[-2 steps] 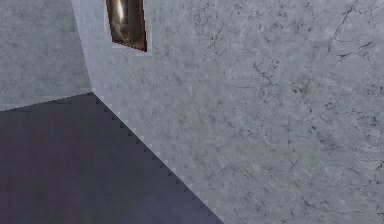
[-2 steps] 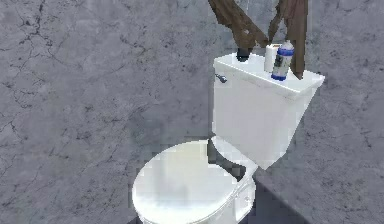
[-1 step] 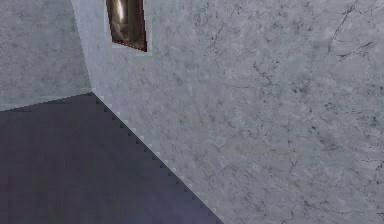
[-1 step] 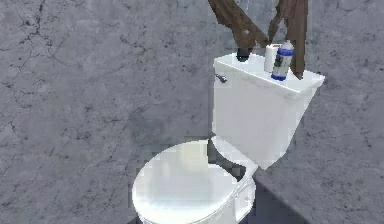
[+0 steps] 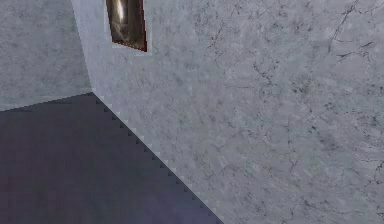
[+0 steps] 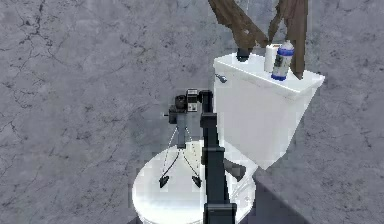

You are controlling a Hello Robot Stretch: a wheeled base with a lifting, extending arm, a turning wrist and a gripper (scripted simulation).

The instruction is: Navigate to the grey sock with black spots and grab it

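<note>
In the arm side view my dark arm (image 6: 212,170) rises from the bottom edge over a white toilet (image 6: 160,195) with its lid down. My gripper (image 6: 178,182) has its dark body near the grey wall, and its thin fingers (image 6: 163,178) lie across the white lid. It holds nothing. On the white tank (image 6: 262,110) stands a white and blue bottle (image 6: 279,60), with a small dark object (image 6: 242,55) to its left.
Brown wooden pieces (image 6: 255,20) stand on the tank. In the forward view grey marbled walls (image 5: 270,110) meet at a corner, with a dark-framed picture (image 5: 127,22) high up. Dark floor (image 5: 70,165) spreads at the lower left.
</note>
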